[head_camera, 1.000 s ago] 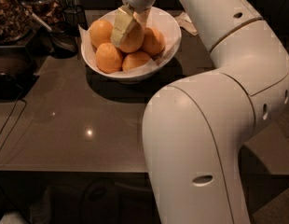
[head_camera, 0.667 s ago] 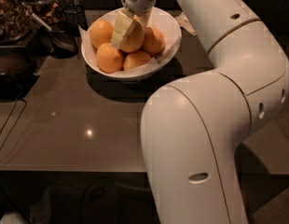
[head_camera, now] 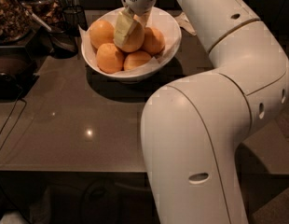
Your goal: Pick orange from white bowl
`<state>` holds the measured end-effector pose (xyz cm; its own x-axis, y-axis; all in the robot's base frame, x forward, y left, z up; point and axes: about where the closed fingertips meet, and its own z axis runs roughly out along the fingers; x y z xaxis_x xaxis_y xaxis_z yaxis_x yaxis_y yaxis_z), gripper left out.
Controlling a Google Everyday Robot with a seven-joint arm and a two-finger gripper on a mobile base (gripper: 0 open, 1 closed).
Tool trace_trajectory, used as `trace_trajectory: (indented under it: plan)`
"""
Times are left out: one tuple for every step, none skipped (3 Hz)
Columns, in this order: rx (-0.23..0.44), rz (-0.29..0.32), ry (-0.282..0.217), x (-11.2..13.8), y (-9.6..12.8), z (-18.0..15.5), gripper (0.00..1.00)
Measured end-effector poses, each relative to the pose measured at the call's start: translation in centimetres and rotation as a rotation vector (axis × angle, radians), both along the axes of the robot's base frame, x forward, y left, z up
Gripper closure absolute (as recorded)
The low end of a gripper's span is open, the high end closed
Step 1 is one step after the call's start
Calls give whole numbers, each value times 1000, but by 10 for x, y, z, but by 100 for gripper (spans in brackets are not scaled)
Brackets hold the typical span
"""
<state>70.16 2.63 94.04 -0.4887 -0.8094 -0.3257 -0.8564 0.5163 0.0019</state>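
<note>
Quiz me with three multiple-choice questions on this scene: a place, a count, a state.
1. Where is the gripper? A on the bare table; B at the fruit in the white bowl; C at the dark containers.
2. How many fruits show in the bowl? A two; B nine; C five.
3. How does the bowl stand? A upright; B tipped over; C upside down.
Answers: B, it is at the middle orange; C, five round fruits show; A, its rim faces up.

Dim, warm light, apparently from above. A small glare spot (head_camera: 89, 133) sits on the dark table (head_camera: 51, 106), and the bowl (head_camera: 168, 28) throws a shadow toward the camera. The pale claw (head_camera: 134, 24), low over the bowl, catches light. The far corners are murky.
</note>
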Motion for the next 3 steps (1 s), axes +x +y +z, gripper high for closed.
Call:
trace_trajectory:
  plan:
    - [0, 0, 0, 0, 0, 0, 86]
    - [40, 38, -52, 5, 6, 6, 100]
    - [96, 109, -117, -10, 1, 26, 100]
